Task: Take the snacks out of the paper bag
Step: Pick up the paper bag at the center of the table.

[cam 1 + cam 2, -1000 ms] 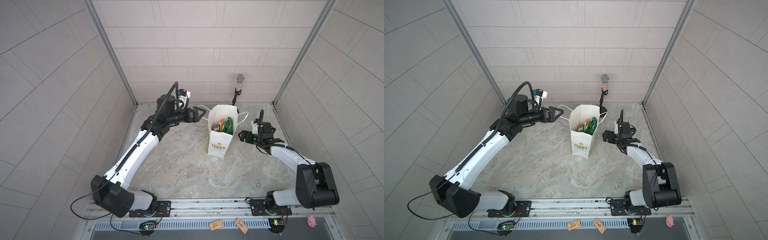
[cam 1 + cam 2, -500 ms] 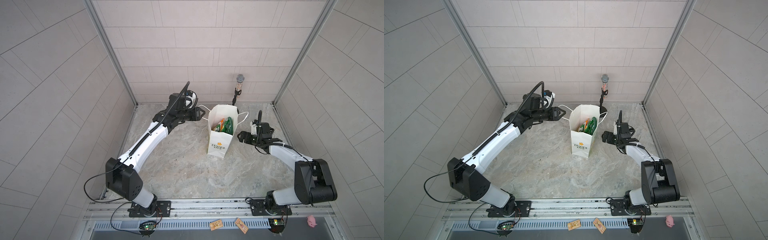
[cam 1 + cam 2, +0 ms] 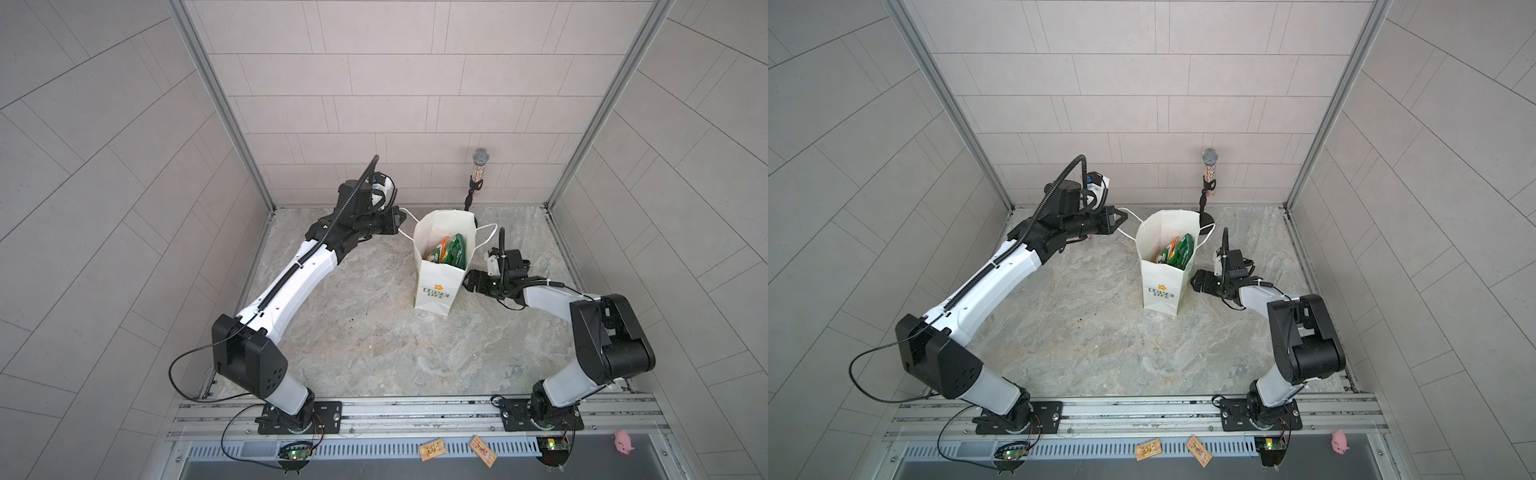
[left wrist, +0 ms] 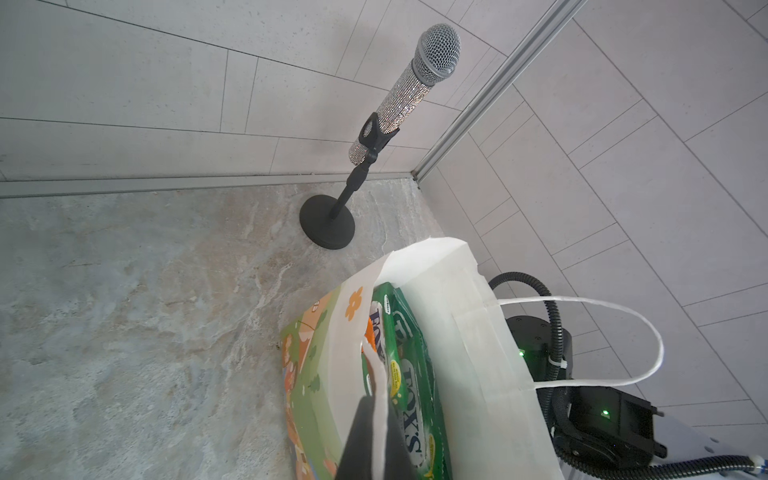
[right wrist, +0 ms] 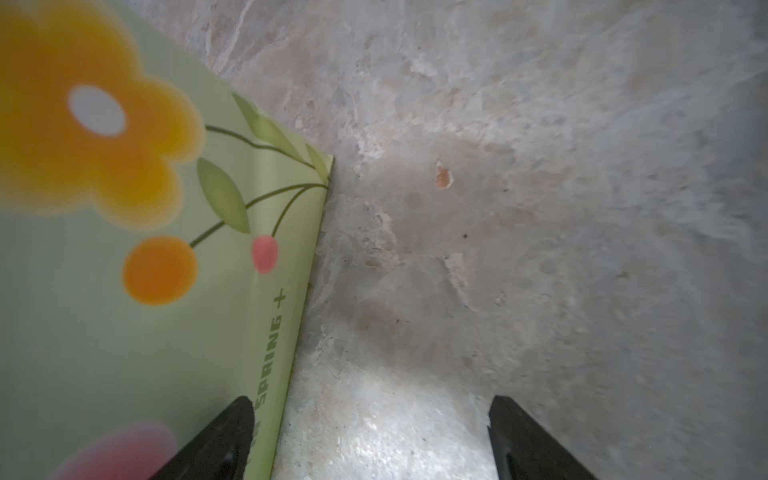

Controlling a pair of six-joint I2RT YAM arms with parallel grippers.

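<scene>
The black left gripper (image 4: 376,440) is seen pressed together on a white cord handle (image 4: 375,382). The cord is pinched between its dark fingers (image 4: 357,440). In a top view this handle is drawn out sideways from the bag's rim to the gripper tip.

The black right gripper (image 5: 370,440) is held low beside the opposite side of the bag, with its jaws spread wide and nothing between them. In the right wrist view one finger (image 5: 224,440) is seen in front of the bag's pale green, flower-printed side panel, and the other is seen over bare table. Whether that finger touches the paper cannot be told.

The tall white paper bag (image 3: 436,286) with green lettering and a small orange flower is stood upright near the middle of the grey marbled table (image 3: 374,340), with its mouth open. The snack packets (image 4: 409,374), green and yellow and marked "FOX'S", are stood on edge inside it. Something orange is tucked beside them. The second cord handle (image 4: 623,307) is left hanging free on the right arm's side.

Behind the bag, near the back wall, a glittery silver microphone (image 3: 478,170) is mounted on a black round-based stand.
</scene>
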